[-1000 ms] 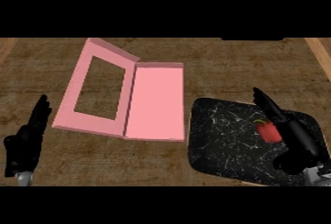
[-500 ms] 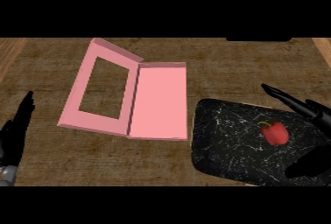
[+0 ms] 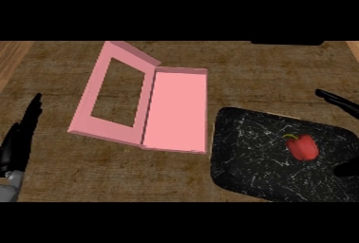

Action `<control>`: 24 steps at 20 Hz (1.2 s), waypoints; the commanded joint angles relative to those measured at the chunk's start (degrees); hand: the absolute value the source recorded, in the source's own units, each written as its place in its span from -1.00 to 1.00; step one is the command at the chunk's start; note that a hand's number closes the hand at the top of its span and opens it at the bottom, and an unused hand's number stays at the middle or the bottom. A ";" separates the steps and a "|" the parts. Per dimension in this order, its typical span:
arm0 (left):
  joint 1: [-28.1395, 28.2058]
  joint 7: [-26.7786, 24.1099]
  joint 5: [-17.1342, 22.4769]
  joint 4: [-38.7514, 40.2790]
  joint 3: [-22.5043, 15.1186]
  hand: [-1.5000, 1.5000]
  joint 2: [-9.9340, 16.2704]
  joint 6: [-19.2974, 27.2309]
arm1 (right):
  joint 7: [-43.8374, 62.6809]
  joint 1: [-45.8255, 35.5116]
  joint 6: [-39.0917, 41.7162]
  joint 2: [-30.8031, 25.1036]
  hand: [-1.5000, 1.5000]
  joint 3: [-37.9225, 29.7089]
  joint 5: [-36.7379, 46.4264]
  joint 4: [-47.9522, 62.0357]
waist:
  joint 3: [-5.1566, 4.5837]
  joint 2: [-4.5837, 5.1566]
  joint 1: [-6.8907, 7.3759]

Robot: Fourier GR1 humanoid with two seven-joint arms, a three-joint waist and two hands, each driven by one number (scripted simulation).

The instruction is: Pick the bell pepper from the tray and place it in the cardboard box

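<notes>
Red, small and glossy with a green stem: bell pepper, lying on its side toward the right of a black speckled stone-look tray, stem end pointing up-left. Not touched by either hand. Tray a rounded dark slab flat on the brown woven-textured desk, at the lower right of the view, its right part running out past the edge.

Just left of the tray, nearly touching its upper-left corner: a pink flat cardboard box lying open on the desk, shallow rectangular base on the right, hinged lid folded out to the left and tilted up, with a rectangular window cut through it and the desk visible inside the cut-out.

Right hand only partly in view at the right edge, above the tray's far corner: straight dark fingers stretched out toward the upper left, spread away from a dark thumb tip lower down at the same edge, holding nothing. Pepper between the two but well apart from both.

Left hand at the far left edge, well clear of the box, fingers straight and pointing up, resting, holding nothing.
</notes>
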 commanded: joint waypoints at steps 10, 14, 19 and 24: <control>-4.10 -0.58 -1.78 5.46 1.13 0.00 -1.25 -1.45 | -8.87 -14.07 -6.43 -6.08 -1.00 14.65 29.01 7.04 | -0.37 -0.66 -0.09; -5.65 2.61 -3.32 5.85 0.25 0.00 -2.85 -0.84 | -5.45 -18.68 -5.32 -5.15 -1.00 18.39 35.73 8.93 | -0.40 -0.85 -0.69; -2.21 3.37 -2.73 1.49 3.36 0.00 -0.40 -3.24 | -4.13 -19.21 -3.40 -2.78 -1.00 19.41 39.69 10.27 | -0.37 -1.18 -1.33; -0.77 1.15 -5.25 3.38 4.49 0.00 -4.31 -2.71 | -3.01 -17.55 -6.96 2.63 -1.00 18.06 44.78 12.51 | -0.39 -1.17 -1.87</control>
